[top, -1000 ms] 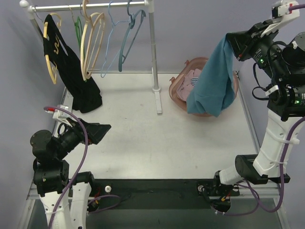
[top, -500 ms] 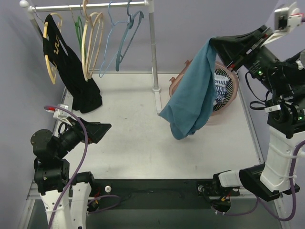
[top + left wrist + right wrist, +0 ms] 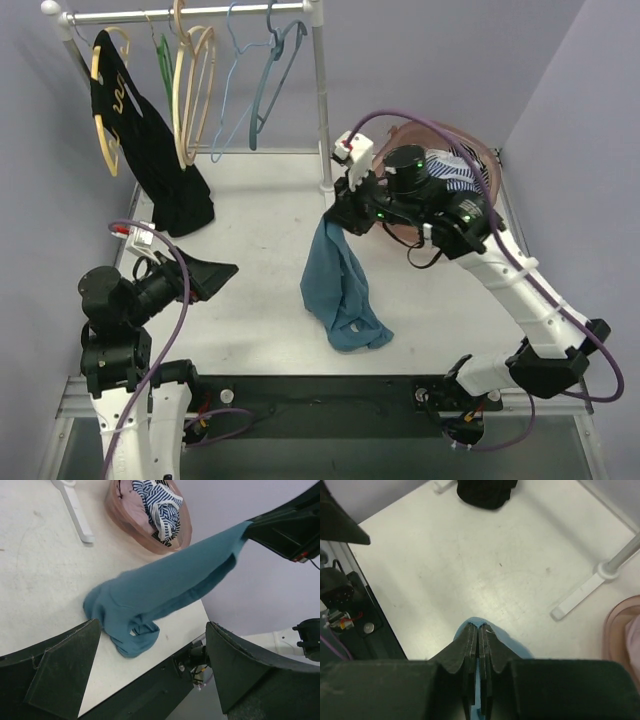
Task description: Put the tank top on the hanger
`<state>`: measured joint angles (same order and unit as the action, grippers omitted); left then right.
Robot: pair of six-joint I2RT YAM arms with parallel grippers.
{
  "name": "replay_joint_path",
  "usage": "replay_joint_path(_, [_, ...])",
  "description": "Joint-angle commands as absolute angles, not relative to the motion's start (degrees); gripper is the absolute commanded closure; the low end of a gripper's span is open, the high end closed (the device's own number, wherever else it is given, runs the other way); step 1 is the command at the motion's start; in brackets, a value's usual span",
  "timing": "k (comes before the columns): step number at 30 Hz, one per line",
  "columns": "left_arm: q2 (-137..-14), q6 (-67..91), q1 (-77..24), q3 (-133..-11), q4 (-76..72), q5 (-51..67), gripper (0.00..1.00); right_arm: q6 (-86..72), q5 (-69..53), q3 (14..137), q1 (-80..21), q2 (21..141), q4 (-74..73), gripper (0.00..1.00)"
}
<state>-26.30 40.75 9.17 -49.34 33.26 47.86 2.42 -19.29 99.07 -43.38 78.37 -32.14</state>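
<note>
Early days on this one. The table has the tank top draped onto it mid-front: top end pinched tight in the right gripper, bottom end bunched on the surface. The dark teal hanger is up on the rack, well apart from the cloth, so all the threading is left to do. The left gripper is spread wide, holding nothing.

Counts: one rack, one pink basket, one tank top, roughly six hangers (they overlap, can't swear).
</note>
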Motion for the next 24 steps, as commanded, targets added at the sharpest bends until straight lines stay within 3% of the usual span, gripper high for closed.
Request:
replay_joint_path(1, [-26.8,41.8,9.1,-48.5,32.8,49.8,0.03,-5.1,-6.4,99.0,-44.5,84.0,-22.9,0.96])
replay_joint_path(5, [-28.3,37.4,9.1,-50.1,37.9,49.7,0.03,-7.9,-8.0,103.4,-44.0,95.0,-22.0,0.83])
replay_joint_path(9, [-28.4,32.5,8.7,-49.6,41.4,47.9,0.03,-7.6,-9.5,107.0,-42.7,99.5,-21.9,0.42])
replay_joint_path(11, [-28.4,31.8,8.4,-48.7,41.6,47.6,0.04,-7.6,-10.4,106.2,-41.6,99.1,-21.5,0.35])
replay_joint_path(18, [-33.7,33.0,2.7,-43.8,32.8,40.7,0.08,-8.3,-22.9,91.7,-31.2,87.3,-21.7,0.30])
replay_joint_path(21, [-42.1,33.5,-9.6,-45.7,28.0,31.7,0.08,-7.6,-29.2,81.4,-27.2,78.6,-21.8,0.30])
replay_joint_path(22, [-44.5,33.1,-14.8,-48.7,27.2,24.8,0.08,-7.5,-29.9,78.3,-26.5,76.3,-21.7,0.26])
replay_joint_path(24, [-51.2,31.1,-30.4,-52.0,25.1,17.6,0.07,-7.2,-32.6,70.4,-23.5,69.1,-21.9,0.22])
